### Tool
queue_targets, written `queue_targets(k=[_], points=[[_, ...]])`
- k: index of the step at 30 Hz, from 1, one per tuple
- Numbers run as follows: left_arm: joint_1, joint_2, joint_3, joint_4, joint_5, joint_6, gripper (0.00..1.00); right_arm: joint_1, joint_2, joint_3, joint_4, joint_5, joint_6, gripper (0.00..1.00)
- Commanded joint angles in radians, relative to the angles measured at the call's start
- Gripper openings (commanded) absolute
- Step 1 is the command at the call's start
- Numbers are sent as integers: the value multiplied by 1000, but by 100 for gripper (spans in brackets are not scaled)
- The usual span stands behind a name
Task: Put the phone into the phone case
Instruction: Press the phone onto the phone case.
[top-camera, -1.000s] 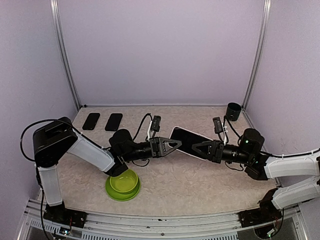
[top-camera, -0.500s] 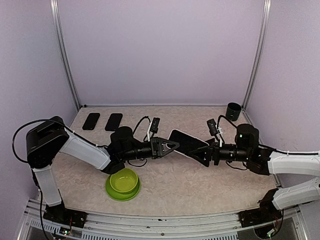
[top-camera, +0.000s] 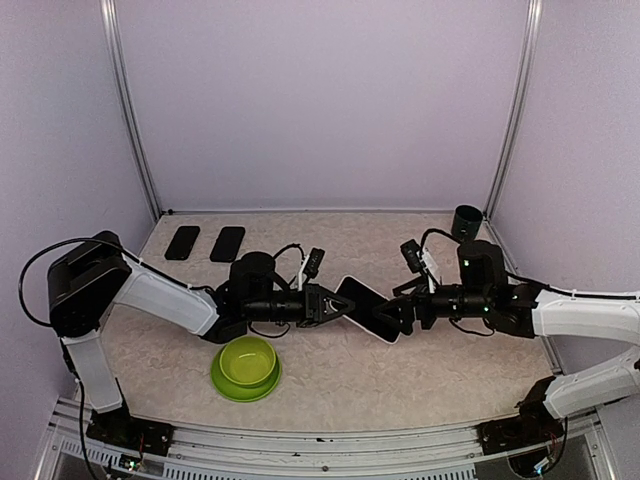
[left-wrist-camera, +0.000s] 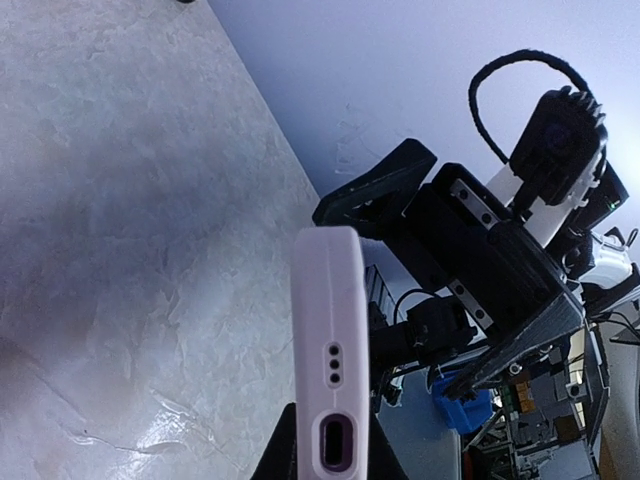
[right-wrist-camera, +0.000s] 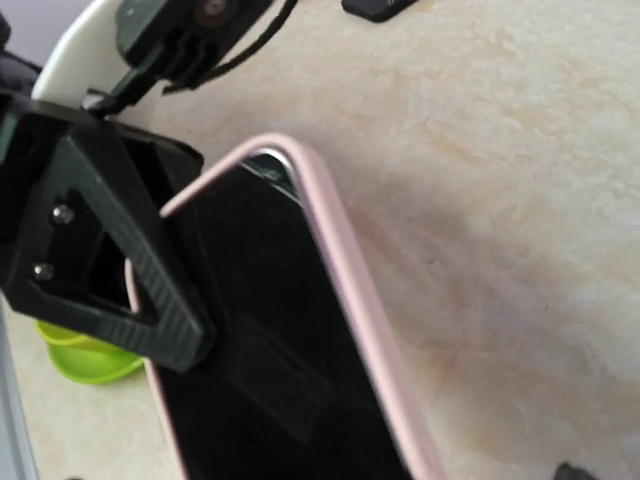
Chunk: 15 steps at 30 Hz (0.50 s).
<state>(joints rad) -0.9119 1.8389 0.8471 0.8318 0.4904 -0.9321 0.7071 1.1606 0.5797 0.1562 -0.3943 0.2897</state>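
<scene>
A black phone (right-wrist-camera: 260, 340) sits in a pale pink phone case (left-wrist-camera: 328, 300). My left gripper (top-camera: 343, 303) is shut on one end of the case and holds it tilted just above the table's middle. In the left wrist view the case's port end stands between the two fingers (left-wrist-camera: 278, 458). My right gripper (top-camera: 392, 319) is open at the phone's other end, its fingers (left-wrist-camera: 380, 180) spread wide and apart from the case. The right wrist view shows the screen, the pink rim (right-wrist-camera: 345, 270) and the left gripper's finger (right-wrist-camera: 110, 270) on the screen.
A green bowl (top-camera: 246, 368) sits at the front, just below the left gripper. Two dark phones (top-camera: 182, 242) (top-camera: 228, 243) lie at the back left. A black cup (top-camera: 467, 221) stands in the back right corner. Purple walls enclose three sides.
My right gripper has opened and let go of the phone. The left gripper has lowered the cased phone towards the table, and the right arm has followed to the left.
</scene>
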Motion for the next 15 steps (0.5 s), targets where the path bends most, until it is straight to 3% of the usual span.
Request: queue_targets(k=[1,15], points=[[11,-58,81,-70,51,34,0,37,42,49,-59,36,-55,100],[24,-50,138,-244,70,47,0,205,168,145,-177,258,-162,100]])
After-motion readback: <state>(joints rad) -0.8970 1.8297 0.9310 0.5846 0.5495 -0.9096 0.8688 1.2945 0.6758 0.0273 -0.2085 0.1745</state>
